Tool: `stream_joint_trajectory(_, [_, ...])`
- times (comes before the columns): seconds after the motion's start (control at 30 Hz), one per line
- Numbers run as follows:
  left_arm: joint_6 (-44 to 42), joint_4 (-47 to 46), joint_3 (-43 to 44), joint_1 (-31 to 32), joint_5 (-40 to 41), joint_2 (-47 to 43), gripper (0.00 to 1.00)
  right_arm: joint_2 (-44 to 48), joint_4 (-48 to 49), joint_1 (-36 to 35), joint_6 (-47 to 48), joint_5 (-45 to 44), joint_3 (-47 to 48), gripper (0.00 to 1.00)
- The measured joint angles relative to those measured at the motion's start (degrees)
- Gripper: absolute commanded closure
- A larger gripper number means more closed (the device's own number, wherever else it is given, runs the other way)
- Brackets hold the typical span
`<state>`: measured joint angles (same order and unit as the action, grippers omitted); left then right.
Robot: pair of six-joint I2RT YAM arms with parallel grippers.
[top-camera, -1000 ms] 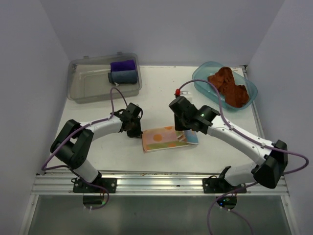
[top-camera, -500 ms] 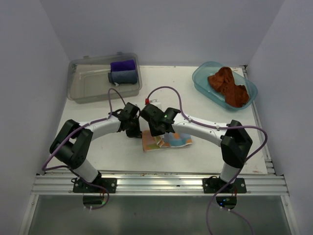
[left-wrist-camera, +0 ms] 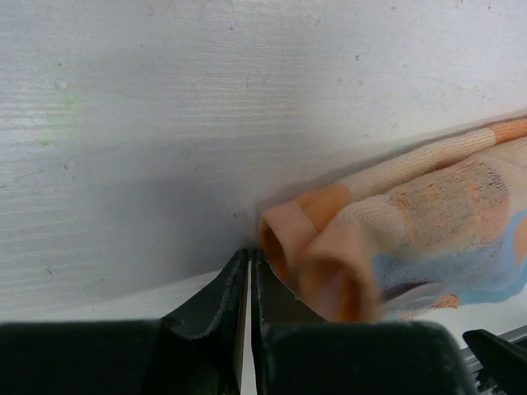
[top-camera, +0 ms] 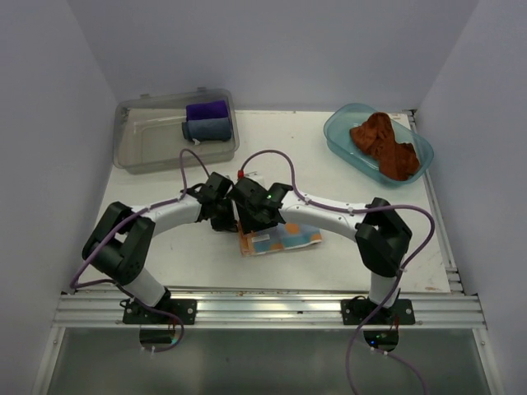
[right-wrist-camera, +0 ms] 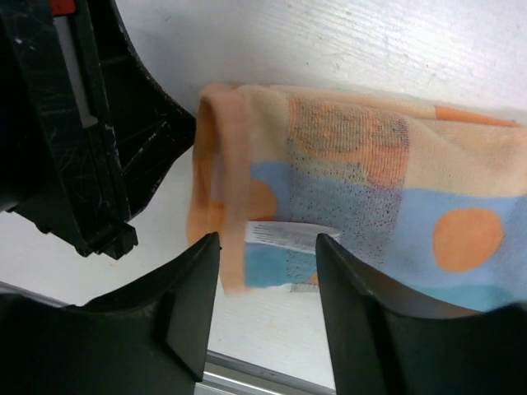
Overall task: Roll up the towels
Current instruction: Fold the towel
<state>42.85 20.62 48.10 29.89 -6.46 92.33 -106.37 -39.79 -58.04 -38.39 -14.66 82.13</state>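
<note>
The patterned pale blue, orange and white towel (top-camera: 290, 239) lies folded over on the white table, with its doubled left end (right-wrist-camera: 222, 189) and a white label (right-wrist-camera: 288, 234) showing. My right gripper (right-wrist-camera: 268, 245) hovers open over that left end, fingers either side of the label and nothing gripped. My left gripper (left-wrist-camera: 249, 257) is shut, its tips on the table right beside the towel's curled orange edge (left-wrist-camera: 317, 247); no cloth shows between its jaws. From above, both grippers (top-camera: 224, 216) (top-camera: 251, 220) meet at the towel's left end. The rust-brown towel (top-camera: 383, 144) lies crumpled in a blue tub (top-camera: 339, 141).
A clear plastic bin (top-camera: 148, 140) at the back left holds a purple cloth (top-camera: 206, 109) and a grey-blue cloth (top-camera: 206, 129). The table's metal front rail (top-camera: 263, 311) runs just past the towel. Walls close in on both sides.
My right gripper swept left across the patterned towel, carrying its right end over onto the left end, then opened and let go. The left gripper stayed shut in place.
</note>
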Motion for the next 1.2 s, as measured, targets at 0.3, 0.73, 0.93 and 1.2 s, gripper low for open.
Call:
stream_joint_trajectory(0.3, [-1.49, 5.38, -1.16, -6.32, 2.69, -9.29, 0.84, 9.27, 0.79, 2.16, 0.17, -1.99, -3.98, 0.75])
stream_joint_trajectory(0.73, [-1.73, 6.27, 5.42, 7.65, 4.5, -8.5, 0.84, 22.03, 2.05, 23.26, 3.17, 0.24, -21.33, 0.96])
stream_joint_trajectory(0.93, [-1.79, 4.63, 6.82, 10.32, 3.93, -1.66, 0.85, 15.91, 4.26, 26.36, 6.05, 2.54, -21.29, 0.99])
stream_joint_trajectory(1.2, [-2.14, 4.28, 7.56, 8.59, 3.76, 4.44, 0.85, 11.06, 8.9, 26.71, 7.1, 4.46, -25.03, 1.0])
